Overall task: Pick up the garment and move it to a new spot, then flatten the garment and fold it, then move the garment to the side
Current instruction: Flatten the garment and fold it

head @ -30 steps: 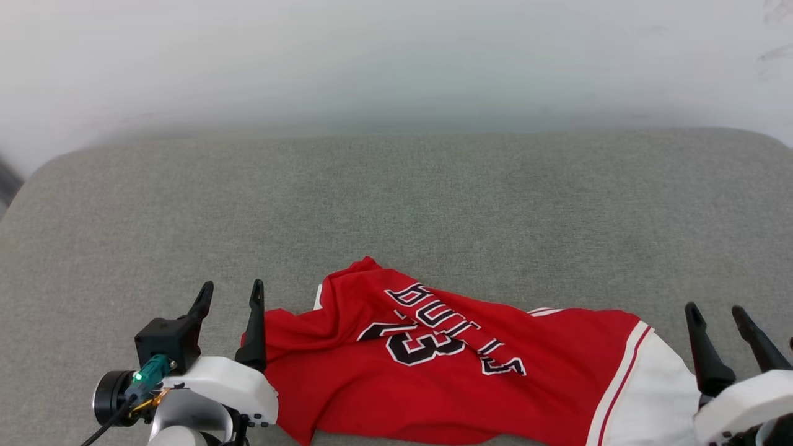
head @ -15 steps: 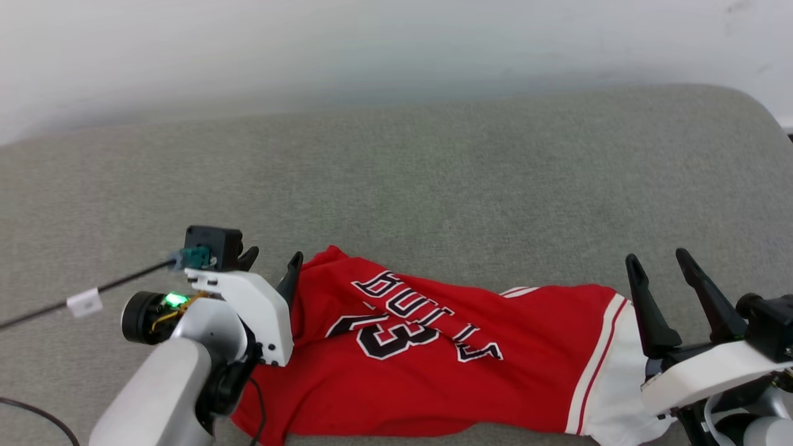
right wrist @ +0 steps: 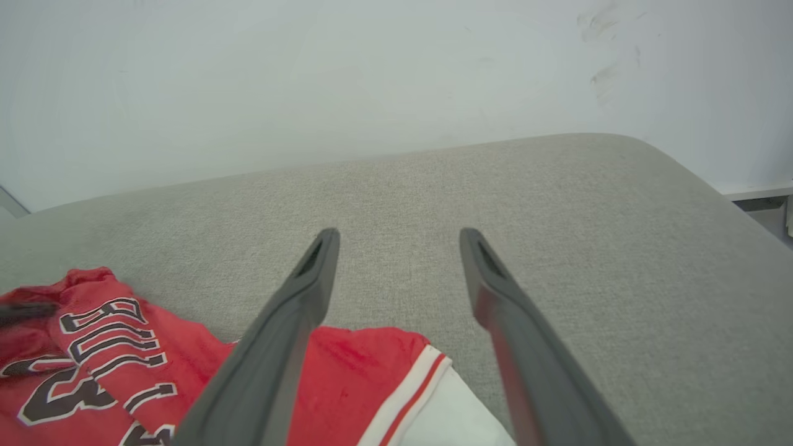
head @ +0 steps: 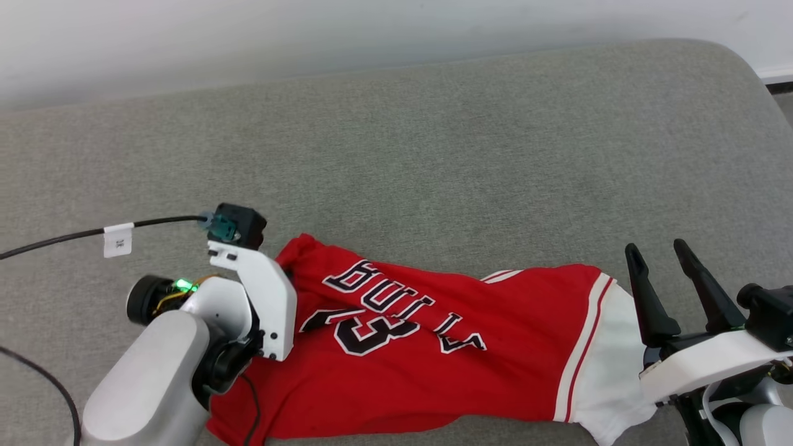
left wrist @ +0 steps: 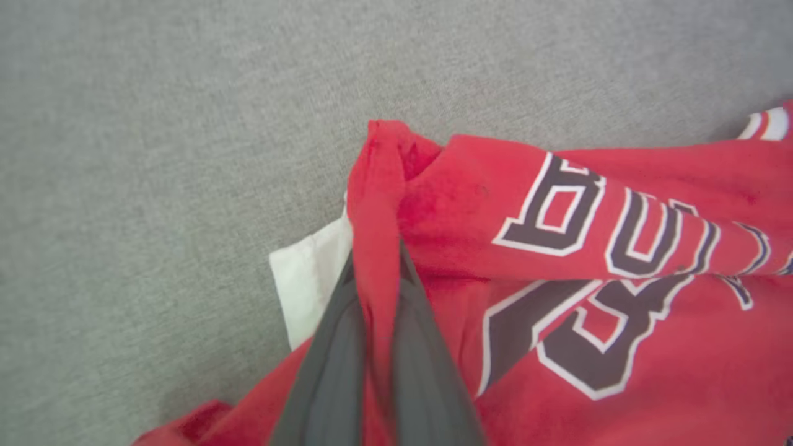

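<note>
Broadly, the task is at its very start, as I judge it; the grey padded surface [head: 433, 155], a coarse woven cloth over a cushion with rounded corners, runs back to a plain pale wall [head: 310, 37], and most of it lies bare.

The garment [head: 495, 371] lies on the near part of that surface, between the two hands, rumpled and slewed; it has been neither flattened nor folded nor set aside, so the move to a new spot and all three of those steps are left to do. Its body is a soft, thin red knit that drapes into loose ridges; a white short sleeve [head: 610, 353] spreads at the robot's right end, edged with red and white striped trim [head: 582, 347]; a scrap of white cloth [left wrist: 310, 279] also peeps from under the red at the other end.

The left hand [left wrist: 376, 272] is closed on a raised fold of red cloth at the garment's left edge, the fabric pinched up into a narrow ridge between its long dark fingers [left wrist: 328, 371]; the pick-up seems begun, though I cannot tell whether the cloth has left the surface.

The right hand [head: 657, 248] is spread wide and holds nothing; it hovers just beside the white sleeve.

Black lettering [head: 396, 303] with white outlines crosses the chest, creased by the folds; a black cable [head: 62, 238] with a small white tag [head: 118, 240] trails from the left wrist.
</note>
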Available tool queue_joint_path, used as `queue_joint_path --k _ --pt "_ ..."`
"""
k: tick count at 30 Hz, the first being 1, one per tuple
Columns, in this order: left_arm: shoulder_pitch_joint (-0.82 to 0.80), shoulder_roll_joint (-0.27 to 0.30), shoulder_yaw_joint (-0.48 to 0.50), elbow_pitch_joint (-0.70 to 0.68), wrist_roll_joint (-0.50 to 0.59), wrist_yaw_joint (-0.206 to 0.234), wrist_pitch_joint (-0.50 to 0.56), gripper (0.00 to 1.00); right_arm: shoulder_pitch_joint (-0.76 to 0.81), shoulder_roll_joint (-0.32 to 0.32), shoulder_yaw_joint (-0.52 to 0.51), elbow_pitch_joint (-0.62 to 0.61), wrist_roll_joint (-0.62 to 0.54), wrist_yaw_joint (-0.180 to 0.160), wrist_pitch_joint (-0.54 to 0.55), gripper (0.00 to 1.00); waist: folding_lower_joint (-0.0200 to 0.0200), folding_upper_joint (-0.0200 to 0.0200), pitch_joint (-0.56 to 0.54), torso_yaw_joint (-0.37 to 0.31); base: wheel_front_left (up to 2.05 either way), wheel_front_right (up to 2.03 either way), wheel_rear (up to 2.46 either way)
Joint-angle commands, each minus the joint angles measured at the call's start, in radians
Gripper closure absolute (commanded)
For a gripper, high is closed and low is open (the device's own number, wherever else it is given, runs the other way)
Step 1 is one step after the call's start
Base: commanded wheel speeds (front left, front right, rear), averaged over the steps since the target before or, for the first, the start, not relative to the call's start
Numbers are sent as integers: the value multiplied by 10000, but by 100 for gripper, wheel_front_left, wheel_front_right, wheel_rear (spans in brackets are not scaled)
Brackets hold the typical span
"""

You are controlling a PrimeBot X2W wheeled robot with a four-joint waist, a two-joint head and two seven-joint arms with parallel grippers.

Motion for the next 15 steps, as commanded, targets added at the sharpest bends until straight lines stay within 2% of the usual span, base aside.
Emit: queue_joint_path --k 1,9,15 --pt "-189 73 -90 -269 269 73 -151 100 -109 13 -69 55 47 -3 -39 0 -1 0 -62 129 0 0 0" --pt "140 80 -718 -1859 1031 119 -556 100 65 -25 -287 28 -60 -3 70 0 -1 0 -465 680 0 0 0" --pt "1499 -353 -1769 -2846 947 137 -376 100 269 39 -347 -231 -147 -3 269 0 -1 0 -703 1072 0 0 0"
